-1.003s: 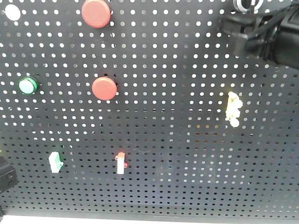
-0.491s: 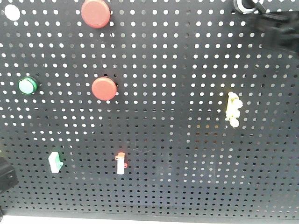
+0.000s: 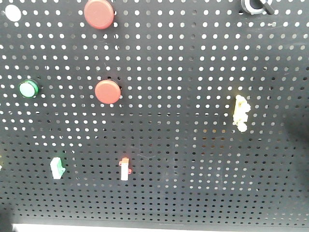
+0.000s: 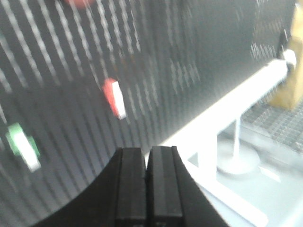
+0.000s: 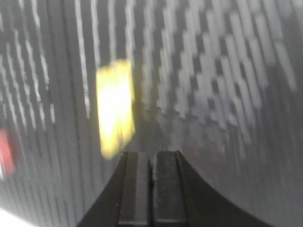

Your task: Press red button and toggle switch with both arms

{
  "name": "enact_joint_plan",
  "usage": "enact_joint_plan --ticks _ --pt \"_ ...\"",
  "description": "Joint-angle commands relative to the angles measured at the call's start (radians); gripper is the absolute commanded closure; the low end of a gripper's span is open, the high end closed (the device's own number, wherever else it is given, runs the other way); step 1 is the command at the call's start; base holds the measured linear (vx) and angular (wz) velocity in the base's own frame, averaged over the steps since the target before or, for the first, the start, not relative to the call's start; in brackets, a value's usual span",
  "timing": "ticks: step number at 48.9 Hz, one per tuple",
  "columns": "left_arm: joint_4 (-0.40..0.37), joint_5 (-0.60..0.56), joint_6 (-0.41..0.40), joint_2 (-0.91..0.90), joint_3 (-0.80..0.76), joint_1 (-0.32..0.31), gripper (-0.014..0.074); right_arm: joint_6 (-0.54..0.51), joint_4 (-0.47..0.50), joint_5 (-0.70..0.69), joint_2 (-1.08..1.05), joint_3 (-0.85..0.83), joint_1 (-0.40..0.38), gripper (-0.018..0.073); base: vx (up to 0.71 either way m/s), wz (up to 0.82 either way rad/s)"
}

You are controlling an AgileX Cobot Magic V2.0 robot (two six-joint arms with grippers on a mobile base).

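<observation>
Before the pegboard (image 3: 193, 159), pointing at it, left fingers (image 4: 130, 189) clenched, right fingers (image 5: 136, 189) clenched

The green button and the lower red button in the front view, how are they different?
The green button is green with a pale middle; the lower red button is plain red all over. The green button looks smaller; the lower red button looks wider. The green button sits near the left edge of the view; the lower red button is further right. Both are round and sit on the black pegboard at about the same height.
</observation>
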Motion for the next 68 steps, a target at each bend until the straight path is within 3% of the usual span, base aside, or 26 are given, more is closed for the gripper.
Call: enact_joint_plan --ticks 1,14,46,48,54,59,68 --pt "-0.024 -0.117 -0.055 -0.057 0.061 0.000 0.0594 -0.015 0.006 -0.101 -0.134 0.088 -0.007 0.0562 0.00 0.00" --pt "-0.024 -0.413 -0.060 -0.098 0.195 0.000 0.0594 -0.035 0.007 -0.157 -0.357 0.258 -0.007 0.0562 0.00 0.00" --pt "-0.023 -0.413 -0.060 -0.101 0.208 0.000 0.0594 -0.033 0.010 -0.107 -0.361 0.300 -0.007 0.0562 0.00 0.00" --pt "-0.005 -0.415 -0.060 -0.104 0.221 0.000 0.0594 -0.033 0.010 -0.107 -0.361 0.300 -0.007 0.0562 0.00 0.00" --pt "0.215 -0.449 -0.060 -0.133 0.297 0.037 0.0594 -0.033 0.010 -0.107 -0.361 0.300 -0.007 0.0562 0.00 0.00" --pt "0.330 -0.528 -0.167 -0.184 0.401 0.090 0.0594 -0.033 0.010 -0.107 -0.361 0.300 -0.007 0.0562 0.00 0.00" --pt "0.365 -0.687 -0.394 -0.352 0.592 0.233 0.0594 -0.033 0.010 -0.107 -0.361 0.300 -0.007 0.0562 0.00 0.00"
